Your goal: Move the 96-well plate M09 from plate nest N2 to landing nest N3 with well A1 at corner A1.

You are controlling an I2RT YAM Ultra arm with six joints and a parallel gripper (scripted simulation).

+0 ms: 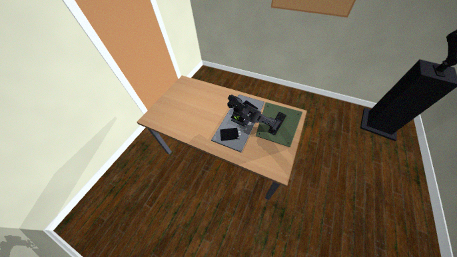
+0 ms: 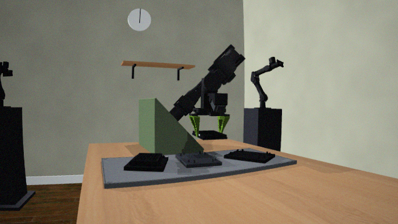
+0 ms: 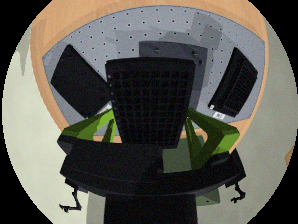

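My gripper (image 2: 209,131) with green fingers is shut on a black 96-well plate (image 2: 209,134), gripping it across its width and holding it level, well above the grey deck (image 2: 197,168). In the wrist view the plate (image 3: 152,99) fills the middle between the fingers. Below and beyond it lies an empty grey nest with locator pins (image 2: 198,159), also in the wrist view (image 3: 172,51). A second black plate sits on its nest at the deck's left end (image 2: 146,161). A dark, flat, empty nest (image 2: 249,156) lies at the right end. The labels are too small to read.
A green wedge-shaped block (image 2: 162,129) stands behind the deck, where the arm is mounted. The deck lies on a wooden table (image 1: 218,126) next to the green block. Black pedestals with other arms stand on the floor around.
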